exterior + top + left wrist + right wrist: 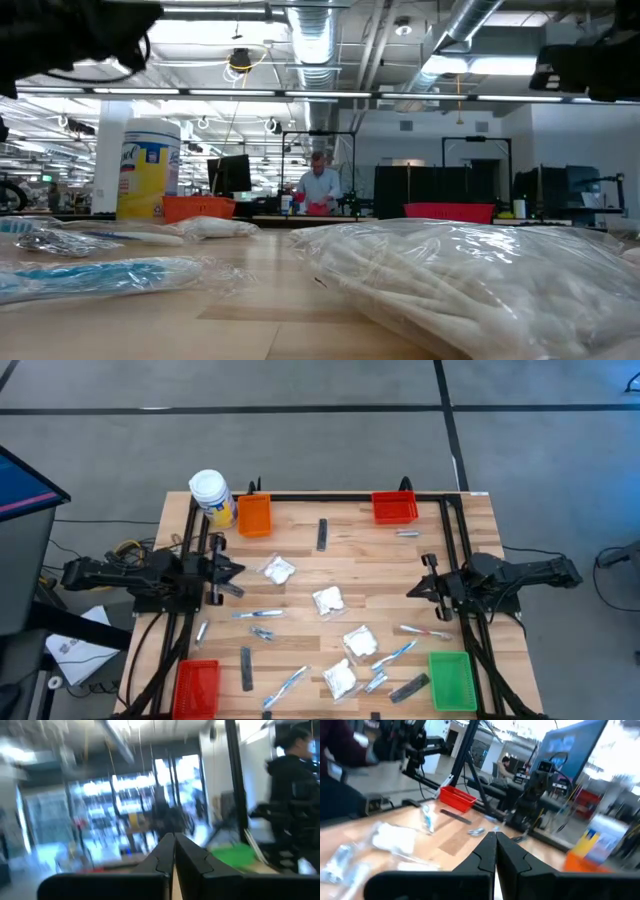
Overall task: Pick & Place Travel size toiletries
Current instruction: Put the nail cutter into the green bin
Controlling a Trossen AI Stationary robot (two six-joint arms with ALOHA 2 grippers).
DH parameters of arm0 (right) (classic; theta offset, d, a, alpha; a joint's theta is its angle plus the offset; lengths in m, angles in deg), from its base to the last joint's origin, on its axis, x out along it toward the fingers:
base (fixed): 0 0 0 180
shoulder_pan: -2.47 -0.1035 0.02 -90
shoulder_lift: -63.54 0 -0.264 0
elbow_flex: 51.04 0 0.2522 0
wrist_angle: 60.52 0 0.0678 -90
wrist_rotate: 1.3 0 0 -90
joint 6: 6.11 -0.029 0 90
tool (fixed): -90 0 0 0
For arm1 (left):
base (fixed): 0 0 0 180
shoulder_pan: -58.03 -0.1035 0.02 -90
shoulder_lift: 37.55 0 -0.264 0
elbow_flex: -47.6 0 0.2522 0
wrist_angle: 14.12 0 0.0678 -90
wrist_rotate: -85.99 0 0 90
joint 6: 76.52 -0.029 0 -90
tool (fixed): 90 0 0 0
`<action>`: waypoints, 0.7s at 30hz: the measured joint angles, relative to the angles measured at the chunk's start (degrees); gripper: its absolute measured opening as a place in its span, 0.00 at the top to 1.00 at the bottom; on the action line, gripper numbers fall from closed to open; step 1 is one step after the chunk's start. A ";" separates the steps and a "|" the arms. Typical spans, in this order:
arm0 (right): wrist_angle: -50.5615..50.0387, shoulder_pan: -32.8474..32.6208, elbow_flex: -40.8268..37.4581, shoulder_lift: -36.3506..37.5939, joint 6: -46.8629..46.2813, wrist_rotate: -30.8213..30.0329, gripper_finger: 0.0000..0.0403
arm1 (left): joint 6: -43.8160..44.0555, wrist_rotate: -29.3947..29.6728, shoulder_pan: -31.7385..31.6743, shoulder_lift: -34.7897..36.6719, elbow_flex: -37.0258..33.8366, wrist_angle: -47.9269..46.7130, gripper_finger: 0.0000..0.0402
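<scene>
While both arms are moving at the table's side edges, nothing is held. At the left edge the left gripper [232, 572] has its fingers pressed together, empty, pointing inward toward the nearest white puffy packet [277, 569]. Behind it stand the yellow jar [211, 495] and the orange bin [254, 514], and a red bin [196, 686] fills the near left corner. Travel size toiletries lie loose across the wooden table [350, 555]: a dark grey bar [322, 534] near the far middle, a second one [247, 667] near the left red bin, toothbrushes [261, 614] below the first packet, and more white packets [328, 600] toward the centre and front. Another red bin [394, 507] sits at the far right, a green bin [452, 680] at the near right corner. The right gripper [416, 590] is moving at the right edge, fingers pressed together, empty
</scene>
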 joint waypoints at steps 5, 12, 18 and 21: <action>9.45 -0.04 0.04 0.00 10.39 0.02 1.00 | -8.89 0.35 -0.22 0.07 -0.01 16.26 0.98; 26.19 -0.22 0.05 0.01 11.32 0.04 1.00 | -7.49 0.35 -0.14 0.07 -0.01 29.74 0.98; 34.62 -0.51 0.09 0.00 1.65 0.05 1.00 | -3.26 0.32 -0.09 0.07 -0.01 32.37 0.98; 39.88 -0.52 0.09 -0.02 -1.86 0.04 1.00 | -3.89 0.13 -0.09 0.07 -0.01 32.98 0.98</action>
